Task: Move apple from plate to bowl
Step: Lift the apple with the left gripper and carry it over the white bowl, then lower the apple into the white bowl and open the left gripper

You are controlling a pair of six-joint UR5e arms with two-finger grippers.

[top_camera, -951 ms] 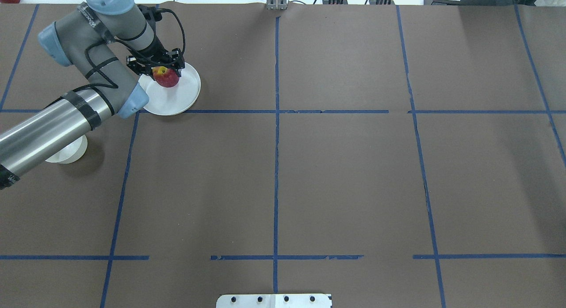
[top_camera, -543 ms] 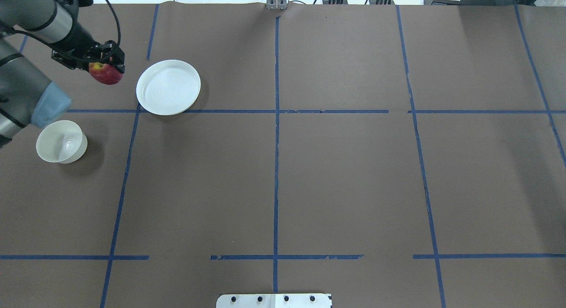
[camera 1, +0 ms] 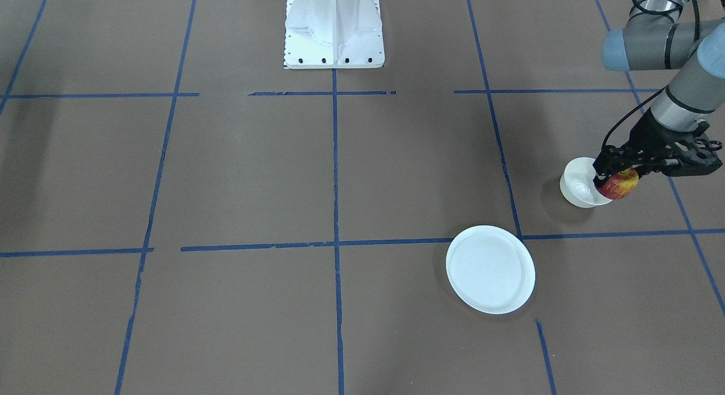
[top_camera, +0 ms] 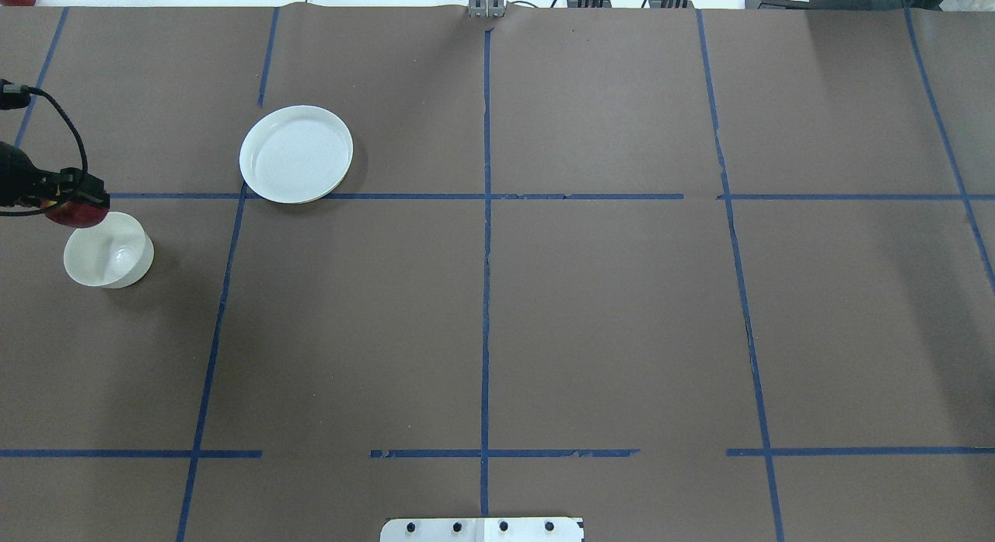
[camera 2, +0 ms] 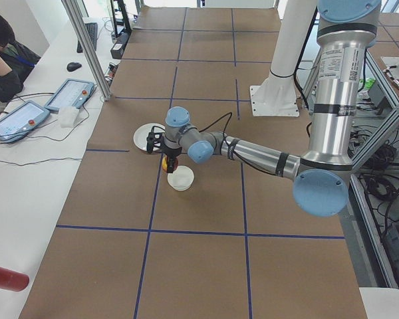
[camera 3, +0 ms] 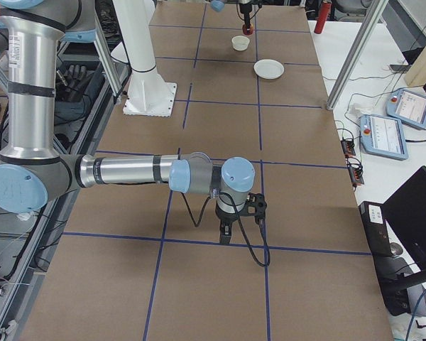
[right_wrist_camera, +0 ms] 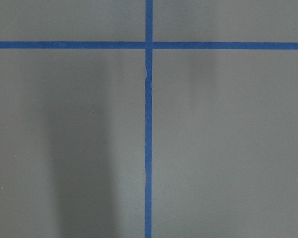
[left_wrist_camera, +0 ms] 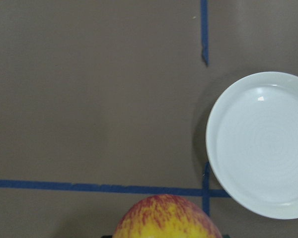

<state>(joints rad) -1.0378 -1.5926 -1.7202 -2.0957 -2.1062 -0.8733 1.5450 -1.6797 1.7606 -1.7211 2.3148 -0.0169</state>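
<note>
Apple: the apple (camera 1: 619,186) was off the plate and in the air, gripped by the left gripper (camera 1: 618,179); red with yellow streaks in the left wrist view (left_wrist_camera: 166,218)
Apple against bowl: in the overhead view the apple (top_camera: 76,214) overlapped the bowl's rim at about 10 to 11 o'clock; it was not down inside the bowl
Bowl: the small deep bowl (top_camera: 113,254) stood upright on the table with nothing in it; in the front-facing view (camera 1: 571,192) its edge was partly covered by the apple
Plate: the flat white plate (top_camera: 295,153) lay bare, at about 2 o'clock from the bowl in the overhead view and well apart from it; it filled the 3 o'clock side of the left wrist view (left_wrist_camera: 260,144)
Left jaws: closed around the apple, one finger on each side
Right gripper: the right gripper (camera 3: 226,233) pointed down over a blue tape crossing, far from bowl and plate; jaw state could not be told
Table: brown paper (top_camera: 606,309) with a grid of blue tape lines
</note>
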